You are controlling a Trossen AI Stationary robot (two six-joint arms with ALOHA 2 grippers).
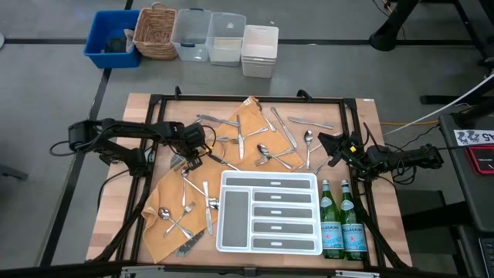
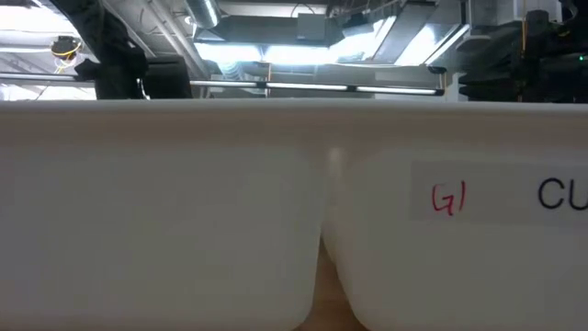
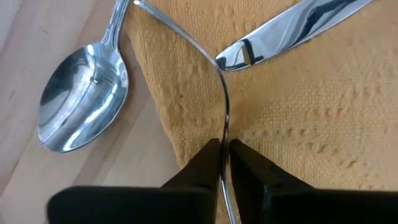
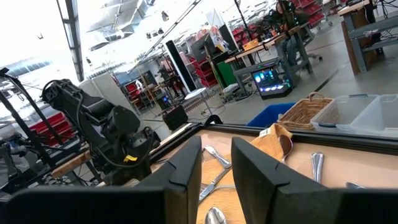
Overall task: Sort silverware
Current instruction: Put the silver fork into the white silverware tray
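Observation:
Silverware lies scattered across the table's far middle (image 1: 270, 147) and on an orange cloth (image 1: 166, 193) at the near left. My left gripper (image 1: 191, 160) points down over the cloth's edge, shut on a thin silver piece (image 3: 225, 118) that shows edge-on. A spoon (image 3: 81, 96) lies on the bare wood beside it. A knife's end (image 3: 292, 28) lies on the cloth just beyond. My right gripper (image 1: 330, 148) hovers level at the table's right, open (image 4: 216, 168) with nothing between its fingers. My left gripper pinches the thin piece's slim shank (image 3: 226, 140) between its two fingers (image 3: 208, 165), one on each flat face. The fingers come from above, pointing down. The piece stands on edge and curves away over the cloth past the knife's end. I cannot tell whether it rests on the cloth.
A white divided tray (image 1: 224, 232) sits at the near middle, with two green bottles (image 1: 332, 220) upright on its right. Bins and a wicker basket (image 1: 208, 35) stand on the floor beyond the far edge. White container walls (image 2: 165, 211) fill the low view.

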